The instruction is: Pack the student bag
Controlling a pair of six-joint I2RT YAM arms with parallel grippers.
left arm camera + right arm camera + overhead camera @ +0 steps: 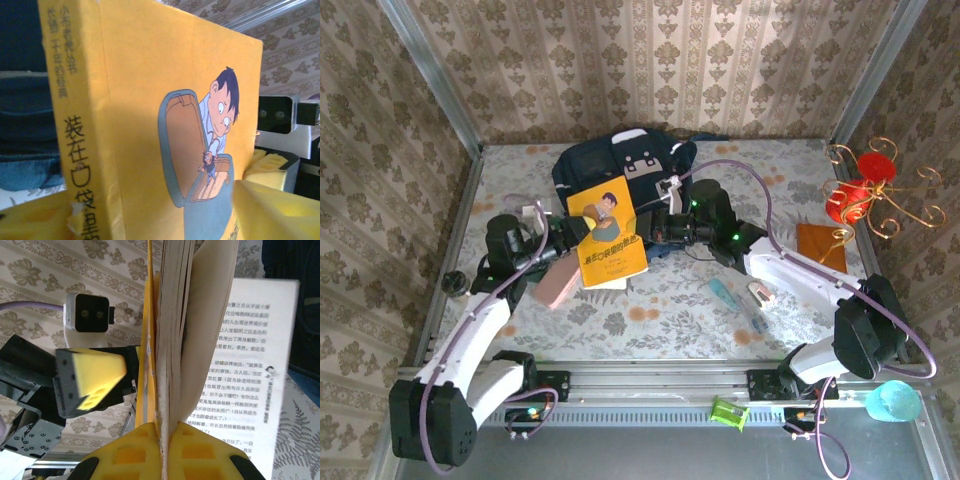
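Note:
The student bag [620,160], a dark navy backpack with a white-and-grey patch, lies at the back middle of the table; its fabric shows past the book [20,130]. In front of it a yellow book [608,232] with a cartoon boy on its cover is held up on edge. My right gripper [658,232] is shut on the book's page edge [166,440], pinching the cover and several pages while loose pages fan off to the right. My left gripper [570,242] stands open astride the spine side [150,220], one yellow pad [90,380] a little off the cover.
A pink flat case [560,280] lies under the book, whose own white pages hang open below it. A teal pen [723,293] and small items [760,292] lie front right, a brown square [820,243] and a red-gold ornament [865,190] far right.

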